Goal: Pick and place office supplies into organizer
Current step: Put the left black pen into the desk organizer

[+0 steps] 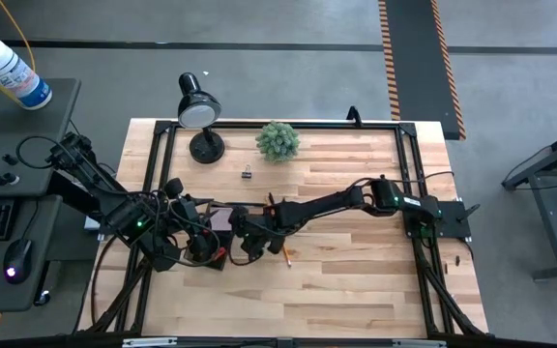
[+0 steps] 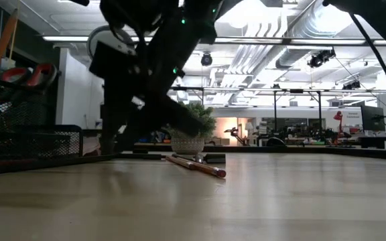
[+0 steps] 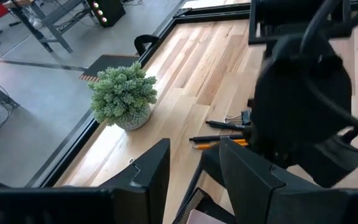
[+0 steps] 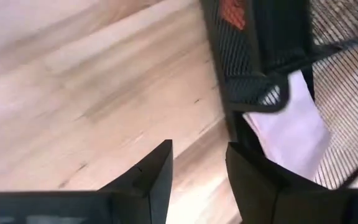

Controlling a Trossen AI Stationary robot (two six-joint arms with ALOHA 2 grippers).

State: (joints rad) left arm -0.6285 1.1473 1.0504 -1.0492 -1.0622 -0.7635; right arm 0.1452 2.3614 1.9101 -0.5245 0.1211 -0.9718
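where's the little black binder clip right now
In the high view the small black binder clip lies loose on the wooden table, toward its far edge, between the black desk lamp and the green spiky plant.

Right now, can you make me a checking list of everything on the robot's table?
Surface: pale wooden table, black frame around it.
Job's things: black mesh organizer holds a pale pink sticky-note pad and something red; thin orange pencil and small black binder clip lie loose.
Clutter: green spiky plant in a white pot; black round-based desk lamp.
Claws: left claw open, empty; right claw open, empty, beside the organizer.
Cables: black cables along both arms.
Surroundings: white bottle, keyboard and mouse on a side desk.
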